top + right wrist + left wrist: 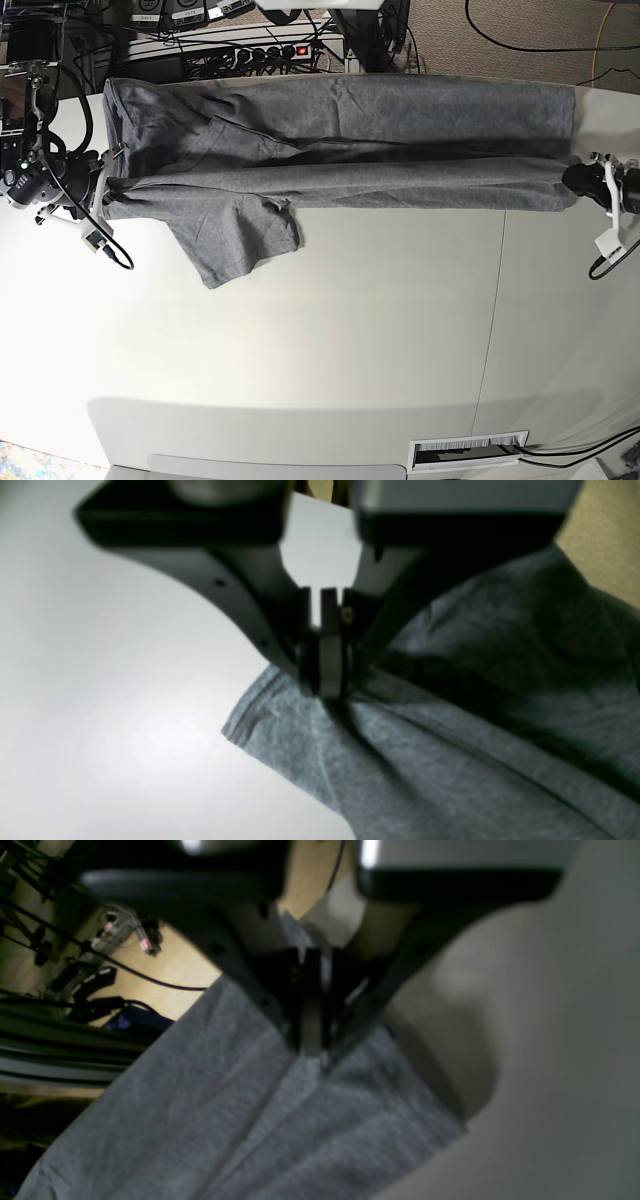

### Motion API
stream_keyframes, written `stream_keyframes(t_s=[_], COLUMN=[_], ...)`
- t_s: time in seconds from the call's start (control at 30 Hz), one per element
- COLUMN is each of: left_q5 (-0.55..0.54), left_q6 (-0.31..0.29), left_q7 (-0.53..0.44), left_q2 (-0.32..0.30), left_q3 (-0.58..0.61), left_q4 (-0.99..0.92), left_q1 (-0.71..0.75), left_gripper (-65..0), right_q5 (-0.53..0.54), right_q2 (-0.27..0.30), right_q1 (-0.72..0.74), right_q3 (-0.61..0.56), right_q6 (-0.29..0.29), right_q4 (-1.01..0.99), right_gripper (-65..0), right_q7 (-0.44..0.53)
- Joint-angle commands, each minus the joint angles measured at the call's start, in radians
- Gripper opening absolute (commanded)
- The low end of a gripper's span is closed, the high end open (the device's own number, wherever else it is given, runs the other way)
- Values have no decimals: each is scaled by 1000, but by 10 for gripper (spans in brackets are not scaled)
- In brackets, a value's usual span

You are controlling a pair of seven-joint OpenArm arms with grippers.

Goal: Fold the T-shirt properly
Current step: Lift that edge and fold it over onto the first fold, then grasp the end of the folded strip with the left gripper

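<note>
T-shirt [340,140] is stretched along the desk's [350,350] far edge with my left end effector [578,180] and right end effector [108,172] each pinched tight on an end, so I'd keep it taut and lay both ends down together.

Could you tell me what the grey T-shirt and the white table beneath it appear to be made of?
The heather-grey short-sleeved T-shirt looks like soft knit cotton jersey: matte, flecked, wrinkled, with a stitched hem in the right wrist view. The smooth white table looks like laminate or coated board, with a faint sheen and one seam; the exact material is unclear.
</note>
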Motion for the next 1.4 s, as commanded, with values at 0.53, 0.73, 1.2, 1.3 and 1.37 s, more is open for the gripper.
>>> stream_keyframes(t_s=[0.53,0.73,1.2,1.3,1.37], left_q5=[130,140,142,151,151], left_q6=[2,2,2,2,2], left_q7=[-147,-180,-181,-182,-181], left_q2=[-33,-33,-22,-12,-1], left_q3=[-13,-14,-34,-34,-34], left_q4=[10,34,283,291,291], left_q1=[141,139,139,139,140], left_gripper=[-497,-482,-482,-482,-482], right_q5=[-13,-11,-47,-47,-47], right_q2=[27,27,28,28,27], right_q1=[11,-6,-51,-49,-47], right_q3=[15,15,15,15,15], right_q6=[-2,-2,-2,-2,-2], right_q4=[14,14,14,14,14], right_gripper=[-650,-650,-588,-456,-430], right_q7=[-4,-11,-22,-18,-2])
